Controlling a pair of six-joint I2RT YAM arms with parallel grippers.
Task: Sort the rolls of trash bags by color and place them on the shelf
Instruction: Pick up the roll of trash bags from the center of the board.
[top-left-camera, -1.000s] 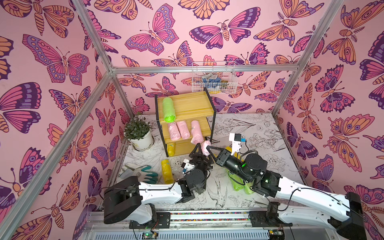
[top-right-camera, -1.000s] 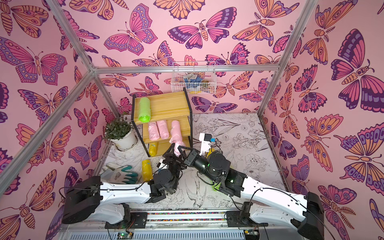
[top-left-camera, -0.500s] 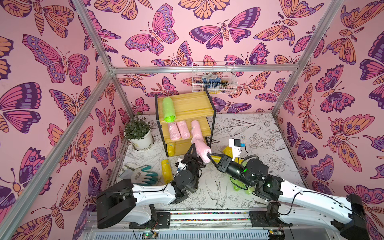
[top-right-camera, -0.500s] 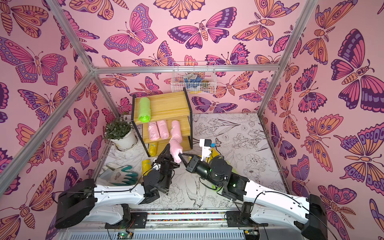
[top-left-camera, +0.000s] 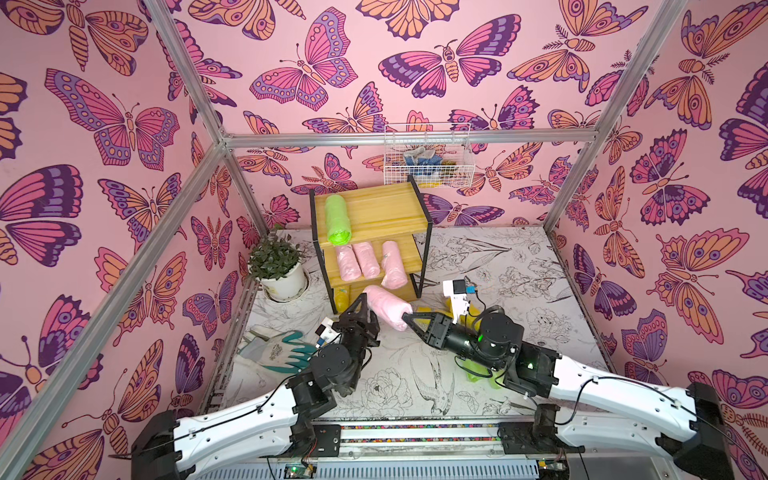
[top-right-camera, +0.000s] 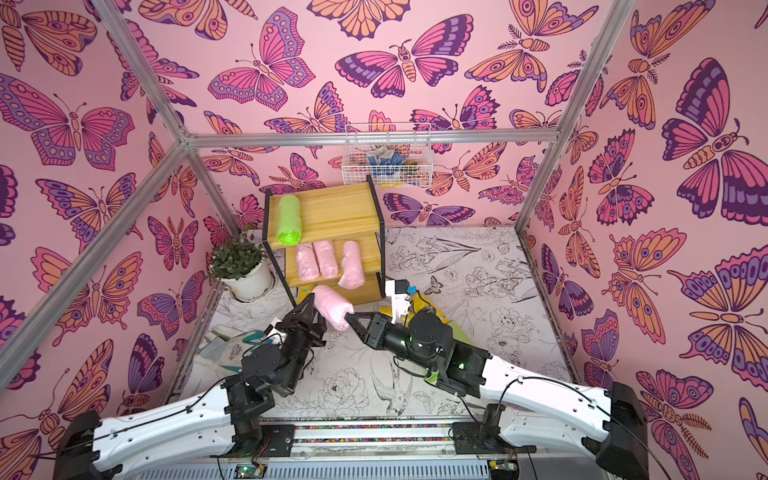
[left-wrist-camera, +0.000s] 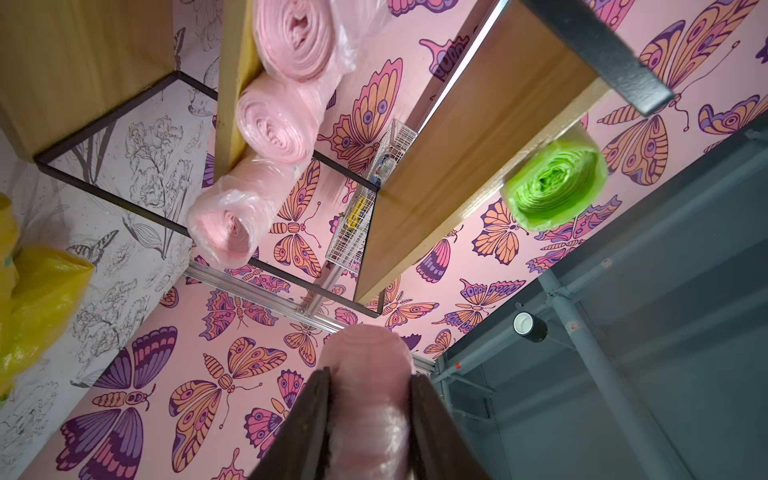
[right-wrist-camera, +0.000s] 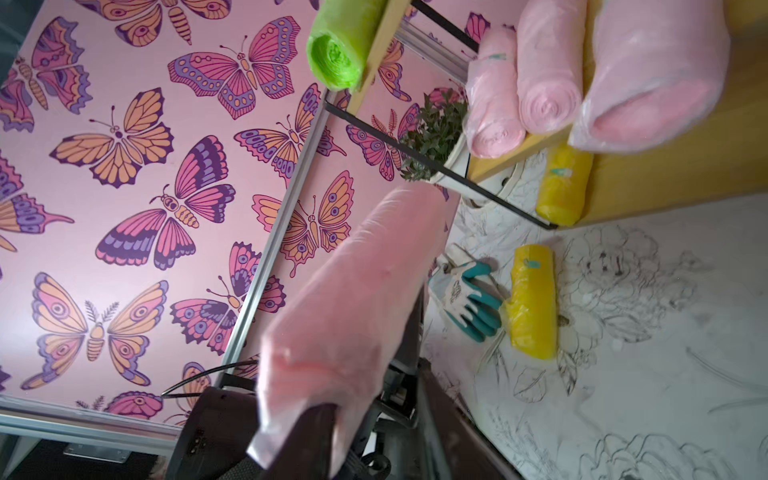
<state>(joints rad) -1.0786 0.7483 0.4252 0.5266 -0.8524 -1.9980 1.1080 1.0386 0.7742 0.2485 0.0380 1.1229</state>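
Left wrist view shows the left gripper (left-wrist-camera: 369, 376) pinching the pink roll (left-wrist-camera: 365, 353) across its width, both fingers pressed into the soft film. In both top views this roll hangs in the air just in front of the shelf (top-left-camera: 409, 253), lying left to right. The right gripper (top-left-camera: 409, 321) sits at the roll's right end, and its claw looks spread, no longer squeezing.

The step in hand looks like a hand-over, then placing.
- The right arm should draw straight off to the right before the left arm moves, so its tips do not drag the film.
- The left claw grips near one end, so the free end may droop. Lift slowly.
- Turn the roll near-to-far to match the three pink rolls (top-left-camera: 365, 259) on the middle board.
- Lay it on the bare strip at their right, clear of the black post (top-left-camera: 424, 257).
- The rightmost pink roll overhangs the near edge, so avoid nudging it.
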